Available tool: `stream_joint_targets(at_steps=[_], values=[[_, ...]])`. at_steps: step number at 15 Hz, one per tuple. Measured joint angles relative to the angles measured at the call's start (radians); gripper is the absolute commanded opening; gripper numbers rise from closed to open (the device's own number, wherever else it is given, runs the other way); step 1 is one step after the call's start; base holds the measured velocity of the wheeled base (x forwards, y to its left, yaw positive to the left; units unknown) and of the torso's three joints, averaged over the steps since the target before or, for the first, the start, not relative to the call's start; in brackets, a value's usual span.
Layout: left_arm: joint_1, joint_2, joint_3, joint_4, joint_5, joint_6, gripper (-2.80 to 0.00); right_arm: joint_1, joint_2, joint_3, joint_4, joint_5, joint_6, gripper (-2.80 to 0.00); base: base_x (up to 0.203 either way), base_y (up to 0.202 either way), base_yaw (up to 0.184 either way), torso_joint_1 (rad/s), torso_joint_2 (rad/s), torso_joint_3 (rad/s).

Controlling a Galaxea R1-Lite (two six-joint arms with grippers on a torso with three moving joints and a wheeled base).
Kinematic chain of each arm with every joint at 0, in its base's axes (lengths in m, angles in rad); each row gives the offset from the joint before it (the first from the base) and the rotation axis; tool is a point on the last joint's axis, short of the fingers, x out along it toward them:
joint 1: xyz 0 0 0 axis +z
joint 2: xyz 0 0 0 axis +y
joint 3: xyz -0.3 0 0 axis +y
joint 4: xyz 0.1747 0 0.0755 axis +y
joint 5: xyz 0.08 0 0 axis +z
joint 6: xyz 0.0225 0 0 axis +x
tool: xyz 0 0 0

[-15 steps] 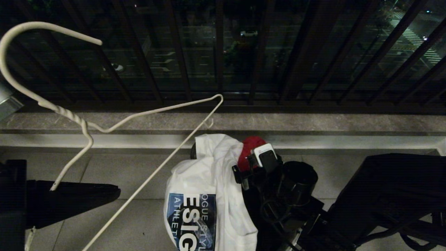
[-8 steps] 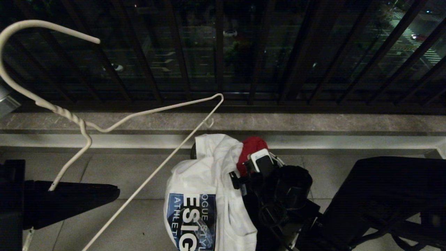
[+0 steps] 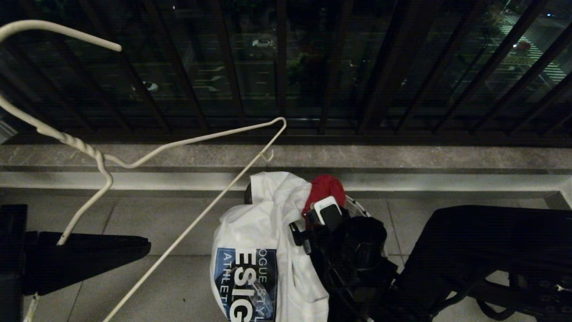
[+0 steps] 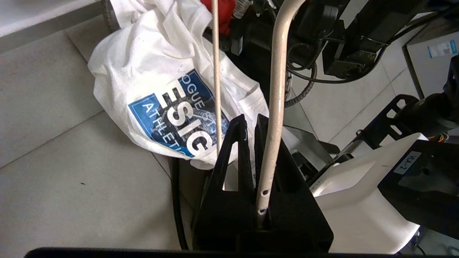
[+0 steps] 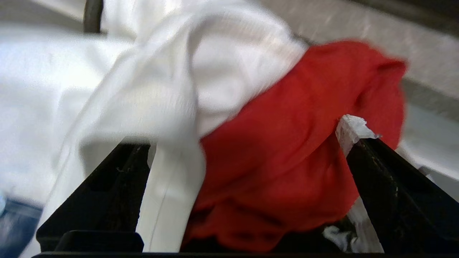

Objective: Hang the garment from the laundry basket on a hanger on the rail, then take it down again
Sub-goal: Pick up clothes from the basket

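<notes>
Hanger (image 3: 147, 156): clamped in the left gripper (image 4: 251, 125), kept raised beside the T-shirt (image 3: 263, 232).
Right gripper (image 5: 247, 150): fingers spread wide over the T-shirt, poised for grasping.

Head view dim, night outside; wrist views bright, right one motion-blurred.

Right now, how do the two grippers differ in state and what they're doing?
The left gripper is shut on the white wire hanger, held up at the left; the right gripper is open, empty, and lowered over the white T-shirt and a red cloth at the basket. Both have black fingers.
</notes>
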Motion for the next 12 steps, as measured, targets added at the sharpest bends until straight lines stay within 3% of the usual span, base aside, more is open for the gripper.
stream_joint_targets(at_steps=[11,12], values=[[-0.001,-0.019,-0.002,0.000,0.002,0.001,-2.80,0.001,-0.027,-0.037,-0.014,0.014,0.003,0.00,0.000,0.000,0.000,0.000,0.00,0.000],[0.000,-0.020,-0.002,0.000,0.001,0.001,-2.80,0.001,-0.026,-0.036,-0.016,0.014,0.003,-2.80,0.000,0.000,0.000,0.000,0.00,0.000]])
